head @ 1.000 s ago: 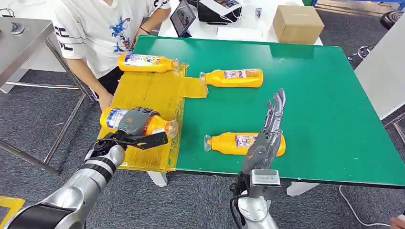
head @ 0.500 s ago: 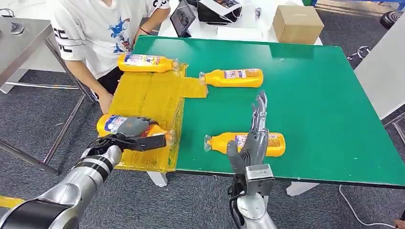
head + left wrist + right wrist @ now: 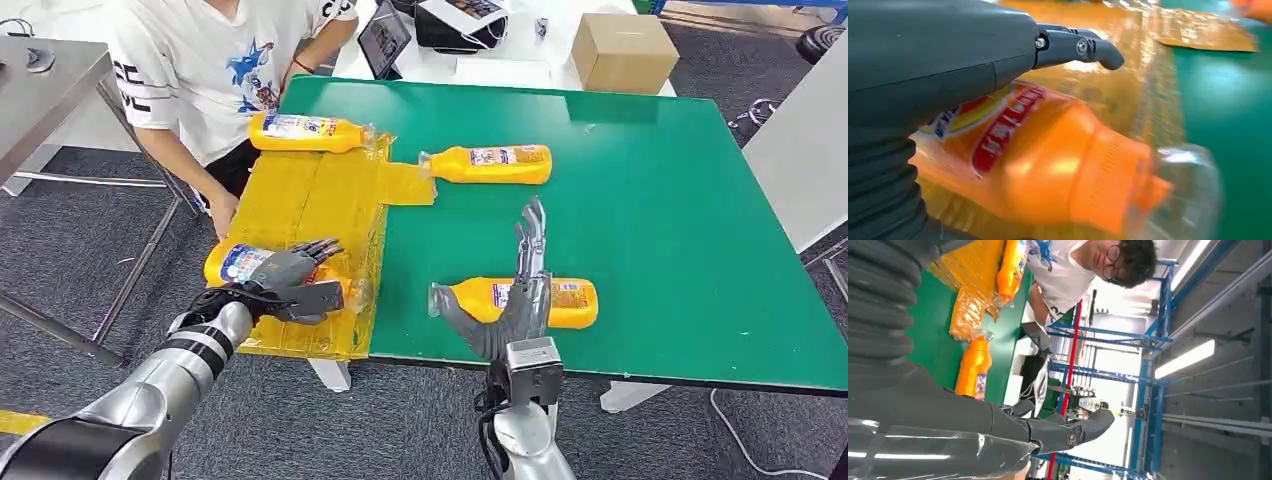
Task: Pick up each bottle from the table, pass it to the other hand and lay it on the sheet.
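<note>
Lying under the left hand (image 3: 292,277), one bottle (image 3: 240,262) rests on its side on the near part of the yellow sheet (image 3: 330,195), cap toward the green counter (image 3: 640,190). The hand's fingers are spread over its middle, no longer wrapped round it by the look of the head view; the left wrist view shows a straight finger above the label. Judged released, or at the point of letting go.

Stock, placed from the hands:
- Second bottle (image 3: 308,132): on the sheet's far edge, well beyond the left hand, near a person (image 3: 215,60) standing at the counter's corner.
- Third bottle (image 3: 490,163): on bare counter, well beyond the right hand, its cap at the sheet's small flap.
- Fourth bottle (image 3: 560,300): on bare counter, directly behind the right hand (image 3: 515,300), which stands upright in front of it, fingers apart, grasping nothing.
- Cardboard box (image 3: 622,48): past the counter's far edge.

Progress, as a judgement: two bottles down on the sheet, two left to pick up, pass across and lay down. The fourth, nearest the right hand, seems the likely next item.
</note>
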Tool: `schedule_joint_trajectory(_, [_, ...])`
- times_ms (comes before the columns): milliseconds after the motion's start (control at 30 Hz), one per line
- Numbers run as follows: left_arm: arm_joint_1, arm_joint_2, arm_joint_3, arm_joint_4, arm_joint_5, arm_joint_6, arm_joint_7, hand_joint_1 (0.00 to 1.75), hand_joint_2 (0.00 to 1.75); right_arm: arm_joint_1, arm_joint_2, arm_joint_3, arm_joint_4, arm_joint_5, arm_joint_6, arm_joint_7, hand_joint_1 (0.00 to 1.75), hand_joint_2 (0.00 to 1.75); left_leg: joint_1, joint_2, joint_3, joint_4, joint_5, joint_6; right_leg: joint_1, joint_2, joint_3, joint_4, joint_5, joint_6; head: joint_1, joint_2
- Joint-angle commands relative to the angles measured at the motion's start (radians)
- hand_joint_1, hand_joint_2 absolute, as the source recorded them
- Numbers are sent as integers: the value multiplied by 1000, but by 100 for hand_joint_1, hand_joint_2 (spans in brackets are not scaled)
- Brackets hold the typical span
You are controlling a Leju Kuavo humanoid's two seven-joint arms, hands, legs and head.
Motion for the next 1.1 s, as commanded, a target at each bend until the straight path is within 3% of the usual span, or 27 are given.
schedule_joint_trajectory(33, [15,20,39,67,49,-100,-40,0,0,-40,-3,-22,89,-7,5,0,0,175,1,5,8,-3,-2,-2,1,6,7,-3,0,-2,0,0])
schedule_joint_trajectory(133, [15,20,55,66,79,-138,-57,0,0,-42,-6,-18,94,-7,3,0,0,175,1,4,9,-2,-2,-2,1,5,7,-2,0,-2,0,0])
schedule_joint_trajectory(233, [47,17,136,22,217,-210,-154,0,0,-56,-10,-28,153,18,19,1,0,175,1,5,10,-2,-2,-2,1,6,7,-3,0,-2,0,0])
schedule_joint_trajectory(267, [60,12,153,0,247,-201,-179,0,0,-64,-17,-26,174,42,27,20,0,175,0,4,8,-2,-1,-1,0,5,7,-2,0,-1,0,0])
schedule_joint_trajectory(367, [129,-75,333,-176,490,-106,-223,0,0,-135,-75,-4,316,281,48,221,0,175,0,3,9,-2,-1,-1,0,3,7,-2,0,-1,0,0])
schedule_joint_trajectory(500, [140,-84,324,-227,503,-104,-188,0,0,-147,-74,-23,338,284,56,218,0,175,1,3,7,-1,-1,-1,1,2,5,-2,0,-1,0,0])
schedule_joint_trajectory(567, [156,-129,412,-314,599,89,-244,0,0,-176,-112,6,378,445,73,363,0,175,1,2,8,-1,-1,-1,1,2,6,-2,-1,-1,0,0])
schedule_joint_trajectory(633, [160,-131,424,-383,542,362,-255,0,0,-211,-151,4,435,524,116,458,0,175,1,1,8,-1,-2,0,1,2,7,-2,-1,-1,0,0])
schedule_joint_trajectory(667, [163,-138,460,-411,586,406,-259,0,175,-237,-184,24,472,592,165,531,0,175,2,2,5,0,-1,0,2,2,5,-2,0,-1,0,0])
schedule_joint_trajectory(733, [212,-128,459,-488,607,466,-271,0,175,-266,-229,3,528,646,197,592,0,175,1,3,6,0,-1,0,1,3,6,-2,0,-1,0,0])
schedule_joint_trajectory(800, [239,-127,454,-514,625,464,-271,0,175,-274,-247,-20,544,640,210,585,0,175,1,4,7,-1,-1,0,1,4,6,-3,0,-1,0,0])
schedule_joint_trajectory(1033, [240,-131,450,-515,624,470,-271,0,175,-270,-234,-18,538,640,211,590,0,175,0,1,4,0,-1,0,0,2,3,-1,-1,-1,0,0])
schedule_joint_trajectory(1100, [264,-133,427,-539,640,490,-271,0,175,-283,-267,-22,553,680,242,660,0,175,1,2,5,0,-1,-1,1,2,4,-1,-1,-1,0,0])
